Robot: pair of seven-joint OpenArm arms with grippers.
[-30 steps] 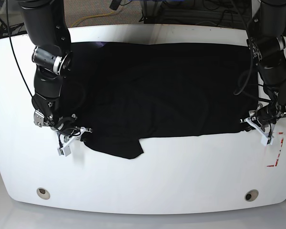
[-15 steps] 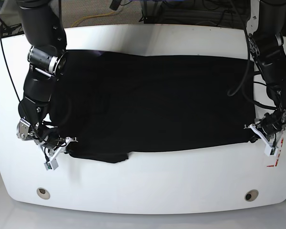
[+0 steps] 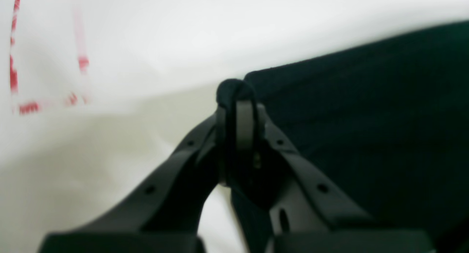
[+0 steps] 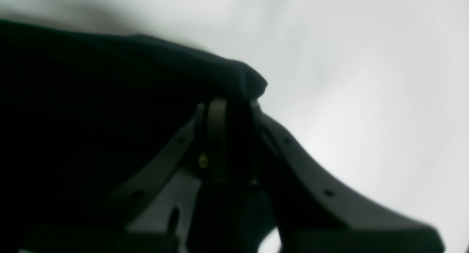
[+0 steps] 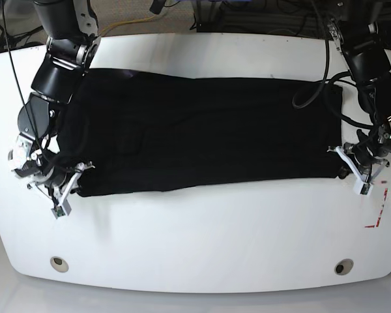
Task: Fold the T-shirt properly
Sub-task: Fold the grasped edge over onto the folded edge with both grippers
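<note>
white table point(image 5: 202, 241), two round holes near its front edge point(image 5: 59, 263) point(image 5: 343, 267), red dashed marks at one front corner point(image 5: 376, 212), cables behind the table point(image 5: 260, 19)

so the T-shirt point(image 5: 202, 134) got pulled out way flatter and wider, that floppy sleeve bit at the near edge is gone, right gripper point(image 5: 70, 184) dragged its corner further outward, left gripper point(image 5: 353, 168) nudged up a bit
</note>
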